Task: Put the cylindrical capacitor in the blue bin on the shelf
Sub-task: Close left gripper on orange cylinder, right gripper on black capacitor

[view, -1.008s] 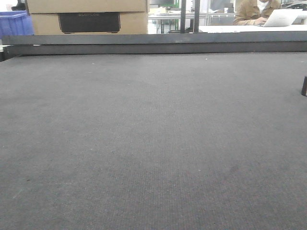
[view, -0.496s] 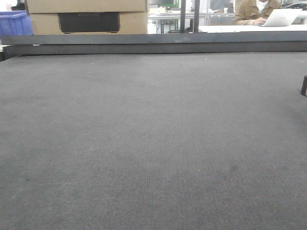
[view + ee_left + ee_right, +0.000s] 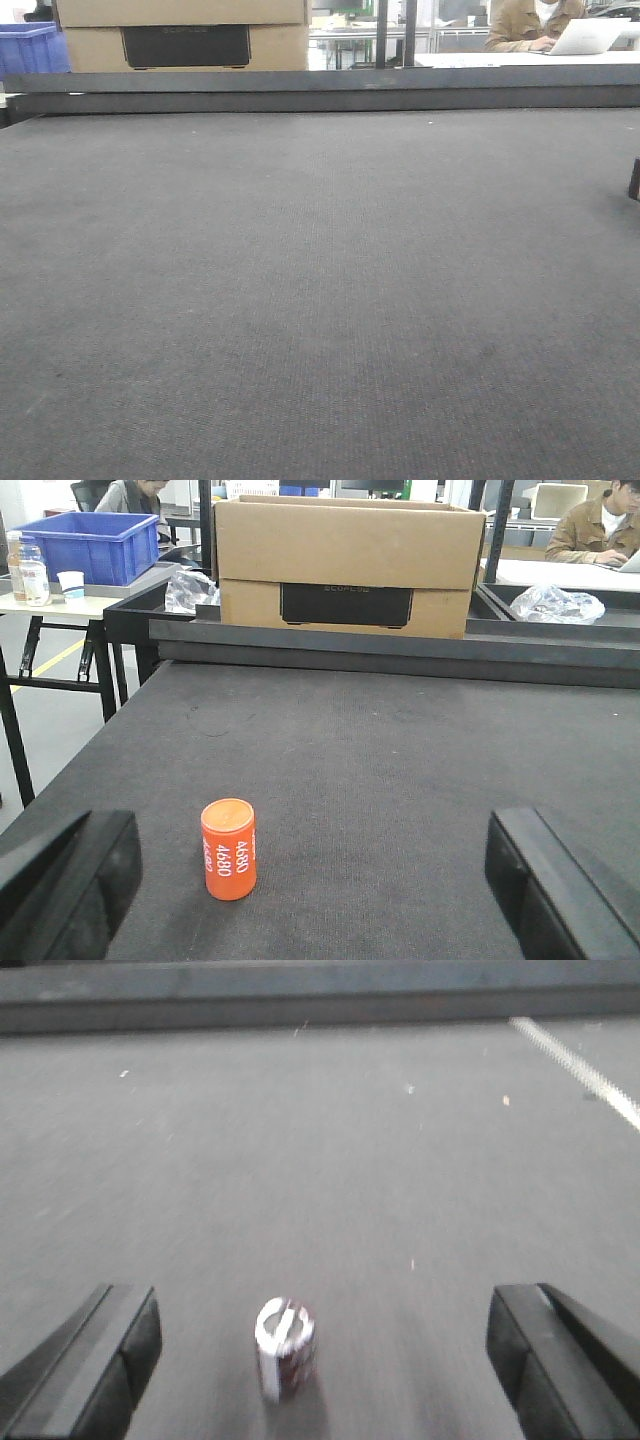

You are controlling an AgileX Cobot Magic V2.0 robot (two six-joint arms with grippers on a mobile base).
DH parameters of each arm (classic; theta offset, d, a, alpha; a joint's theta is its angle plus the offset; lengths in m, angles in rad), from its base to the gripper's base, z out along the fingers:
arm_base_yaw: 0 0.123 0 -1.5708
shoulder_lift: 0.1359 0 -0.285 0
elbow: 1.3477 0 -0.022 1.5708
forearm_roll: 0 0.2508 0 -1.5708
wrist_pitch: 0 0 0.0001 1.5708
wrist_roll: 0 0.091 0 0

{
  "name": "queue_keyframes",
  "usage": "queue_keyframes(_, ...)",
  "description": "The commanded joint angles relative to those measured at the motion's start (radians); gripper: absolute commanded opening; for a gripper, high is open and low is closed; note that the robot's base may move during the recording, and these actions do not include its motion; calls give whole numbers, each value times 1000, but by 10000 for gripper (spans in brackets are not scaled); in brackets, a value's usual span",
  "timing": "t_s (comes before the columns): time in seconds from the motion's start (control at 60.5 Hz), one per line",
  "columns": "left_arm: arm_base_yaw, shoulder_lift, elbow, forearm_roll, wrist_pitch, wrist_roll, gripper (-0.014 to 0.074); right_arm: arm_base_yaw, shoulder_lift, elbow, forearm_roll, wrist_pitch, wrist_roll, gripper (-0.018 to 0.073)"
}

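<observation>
The cylindrical capacitor (image 3: pixel 285 1348), a small dark upright cylinder with a silvery top, stands on the grey felt between the wide-apart fingers of my right gripper (image 3: pixel 325 1360), left of their middle and touching neither. This view is motion-blurred. In the front view a dark sliver at the right edge is probably the capacitor (image 3: pixel 634 180). My left gripper (image 3: pixel 315 890) is open too, with an orange cylinder (image 3: pixel 229 848) marked 4680 standing free near its left finger (image 3: pixel 70 880). The shelf and its blue bin are out of view.
A cardboard box (image 3: pixel 345 565) sits behind the raised black table rim (image 3: pixel 400 650) at the far side. A blue crate (image 3: pixel 90 545) rests on a side table at the left. Plastic bags (image 3: pixel 555 602) lie in the far tray. People sit beyond.
The front view has shifted only slightly against the background. The dark cylinder stays at the right edge and nothing on the felt has moved.
</observation>
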Motion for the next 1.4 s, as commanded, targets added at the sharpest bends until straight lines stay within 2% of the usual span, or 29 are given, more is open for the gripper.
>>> queue_keyframes(0.0, -4, 3, -9, -1, -22, 0, 610, -5, 98, 1, -35, -189, 2, 568)
queue_keyframes(0.132, -4, 3, -9, -1, -22, 0, 610, -5, 254, -7, -33, -386, 2, 568)
queue_keyframes(0.182, -4, 3, -9, -1, -22, 0, 610, -5, 307, -24, -33, -417, 2, 568)
queue_keyframes(0.512, -4, 3, -9, -1, -22, 0, 610, -5, 521, -169, -24, -442, 2, 568)
queue_keyframes(0.843, -4, 3, -9, -1, -22, 0, 610, -5, 614, -223, -24, -452, 2, 552)
queue_keyframes(0.909, -4, 3, -9, -1, -22, 0, 610, -5, 617, -227, -24, -452, 2, 498)
queue_keyframes(0.958, -4, 3, -9, -1, -22, 0, 610, -5, 617, -229, -24, -457, 2, 419)
queue_keyframes(1.14, -4, 3, -9, -1, -22, 0, 610, -5, 617, -229, -24, -460, 2, 65)
queue_keyframes(1.239, -4, 3, -9, -1, -22, 0, 610, -5, 609, -229, -24, -462, 2, -83)
queue_keyframes(1.322, -4, 3, -9, -1, -17, 0, 610, -5, 582, -227, -24, -458, 2, -165)
queue_keyframes(1.388, -4, 3, -6, -1, -10, 0, 610, -5, 540, -221, -24, -450, 2, -160)
